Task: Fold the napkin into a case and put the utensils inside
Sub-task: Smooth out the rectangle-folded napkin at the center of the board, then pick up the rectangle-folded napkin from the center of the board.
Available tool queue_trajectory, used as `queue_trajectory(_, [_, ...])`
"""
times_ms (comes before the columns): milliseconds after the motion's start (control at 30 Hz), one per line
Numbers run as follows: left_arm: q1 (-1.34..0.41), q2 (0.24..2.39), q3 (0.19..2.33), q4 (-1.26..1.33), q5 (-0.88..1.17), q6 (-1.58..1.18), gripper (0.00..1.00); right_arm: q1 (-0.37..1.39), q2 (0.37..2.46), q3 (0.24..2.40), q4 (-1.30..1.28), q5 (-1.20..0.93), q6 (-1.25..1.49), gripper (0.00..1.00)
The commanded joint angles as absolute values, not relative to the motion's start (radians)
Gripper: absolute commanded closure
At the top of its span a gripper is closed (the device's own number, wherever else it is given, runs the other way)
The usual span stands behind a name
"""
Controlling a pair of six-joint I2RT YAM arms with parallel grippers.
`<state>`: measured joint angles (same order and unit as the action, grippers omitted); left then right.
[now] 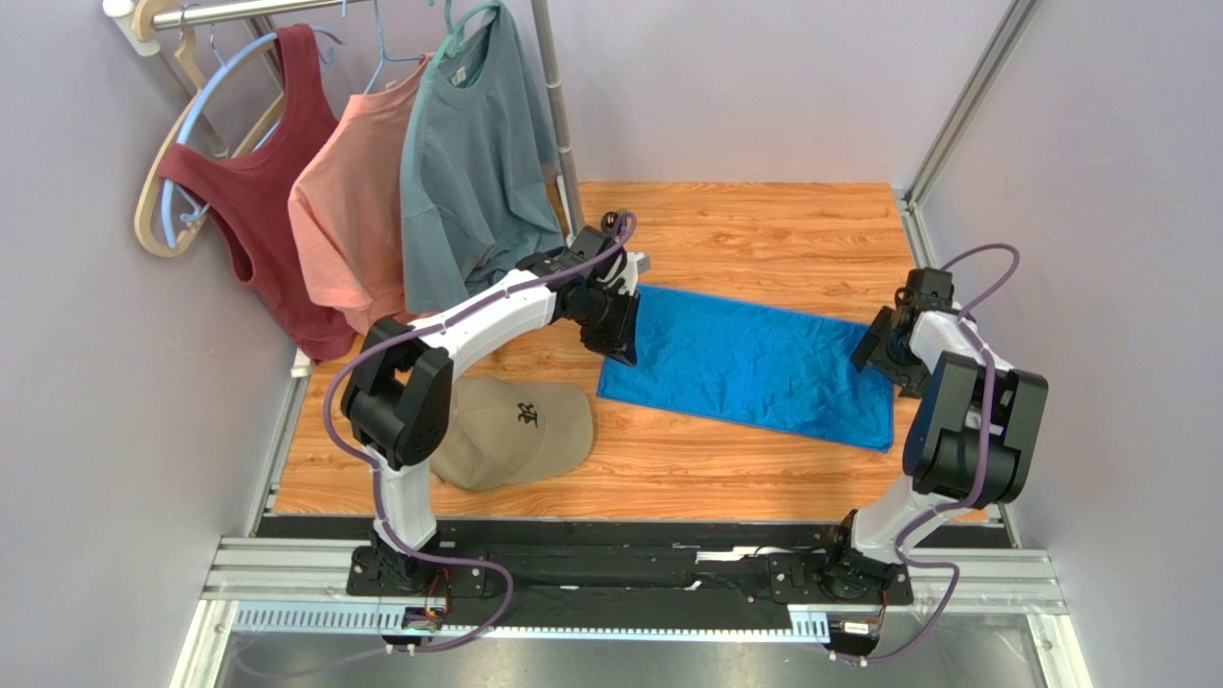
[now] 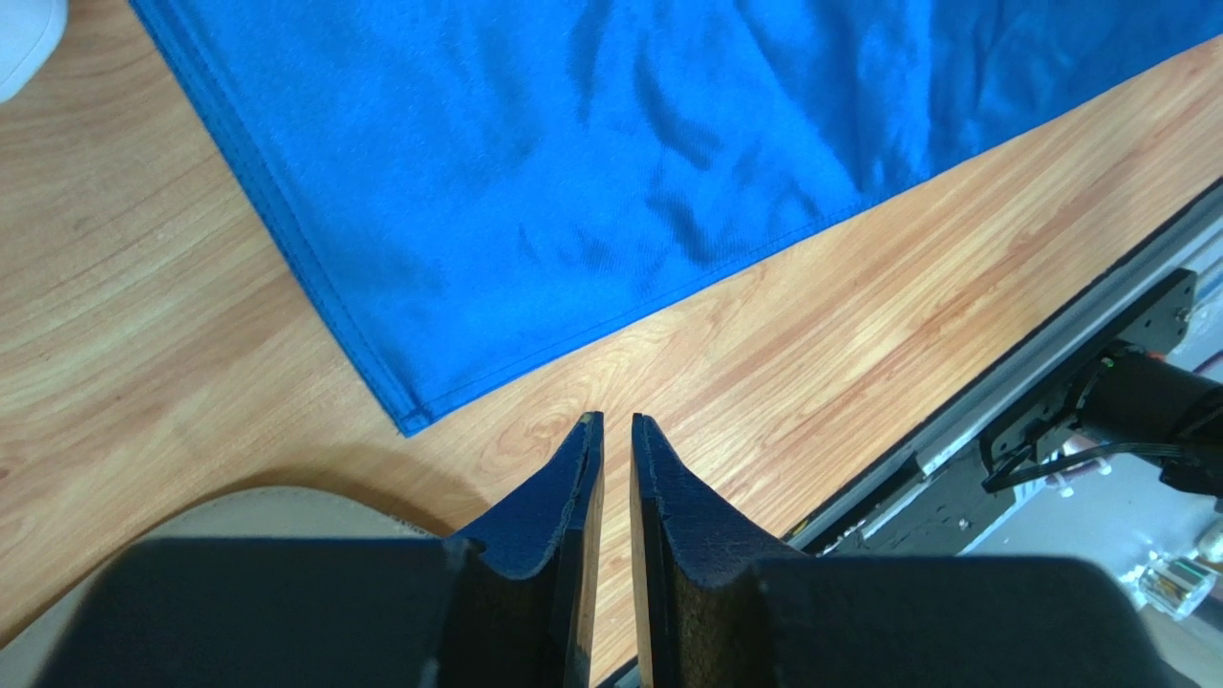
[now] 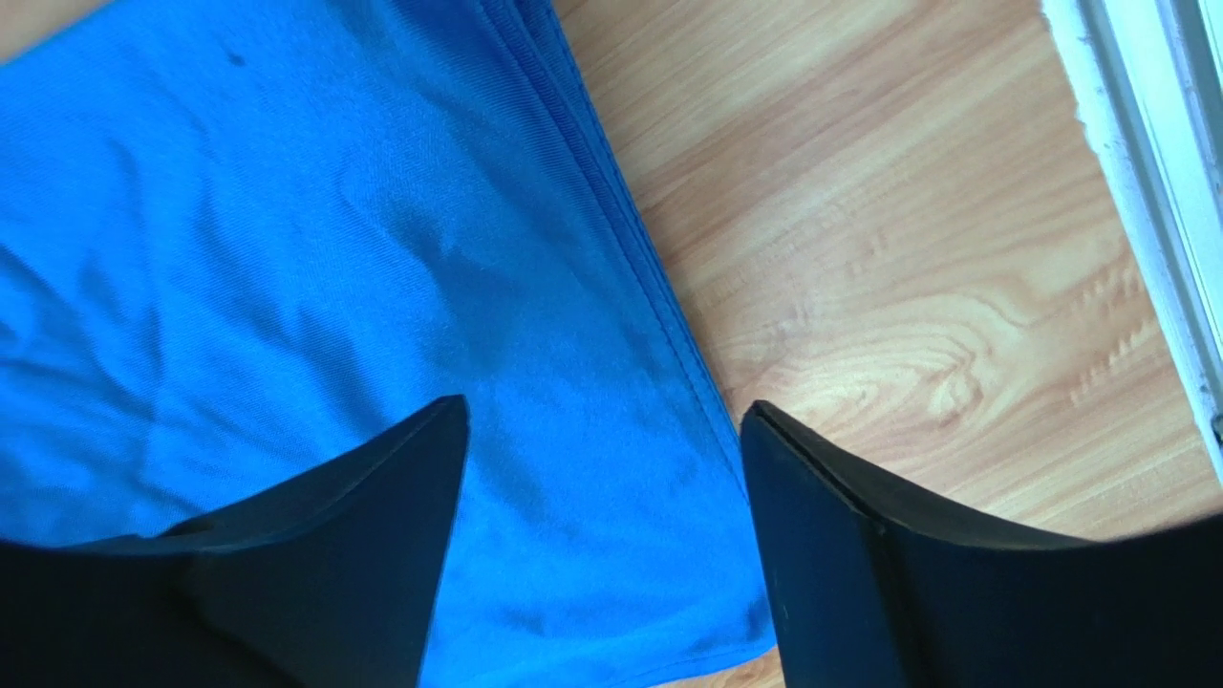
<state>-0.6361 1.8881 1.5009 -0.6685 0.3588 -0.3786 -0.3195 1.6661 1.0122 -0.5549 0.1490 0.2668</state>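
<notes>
Light brown wood is seen all over the worktop (image 1: 747, 230), and pale walls (image 1: 115, 430) are set around it. A bright blue napkin (image 1: 754, 366) is laid flat near the middle of the wood, as a long shape with soft wrinkles. At its right edge, a few layers of cloth are seen stacked one on another.

The left claw (image 2: 615, 423) is held at the left end of the napkin, above bare wood just beside the napkin's near corner. Its two dark fingers (image 2: 553, 502) are pressed almost together, with only a thin slit between them, and nothing is pinched.

The right claw (image 3: 603, 416) is held over the right end of the napkin. It is spread wide, with one finger above the blue cloth and the other about above the cloth's edge. Nothing is gripped.

A tan cap (image 1: 517, 430) is laid to the left of the napkin, close to its near corner but apart from it. Behind the napkin's left end, a dark red top (image 1: 273, 187), a pink top (image 1: 352, 215) and a grey-green top (image 1: 474, 158) are hung from a rail (image 1: 244, 12).
</notes>
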Motion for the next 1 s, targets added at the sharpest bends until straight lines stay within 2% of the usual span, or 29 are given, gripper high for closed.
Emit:
queue_trajectory(0, [-0.664, 1.926, 1.554, -0.618, 0.400, -0.406, 0.81, -0.376, 1.575, 1.002, -0.545, 0.111, 0.299, 0.21])
queue_trajectory(167, [-0.670, 2.032, 1.614, -0.611, 0.423, -0.443, 0.83, -0.382, 1.603, 0.991, -0.532, 0.057, 0.288, 0.22])
queue_trajectory(333, [-0.675, 2.082, 1.644, -0.614, 0.422, -0.469, 0.85, -0.380, 1.658, 0.971, -0.499, 0.055, 0.284, 0.28])
queue_trajectory(467, [-0.678, 2.053, 1.626, -0.607, 0.423, -0.469, 0.85, -0.379, 1.693, 0.965, -0.488, 0.055, 0.279, 0.34])
queue_trajectory(667, [-0.677, 1.982, 1.591, -0.614, 0.411, -0.460, 0.85, -0.377, 1.709, 0.953, -0.494, 0.055, 0.279, 0.37])
queue_trajectory(967, [-0.676, 1.908, 1.529, -0.614, 0.402, -0.463, 0.85, -0.344, 1.735, 0.945, -0.512, 0.104, 0.284, 0.58])
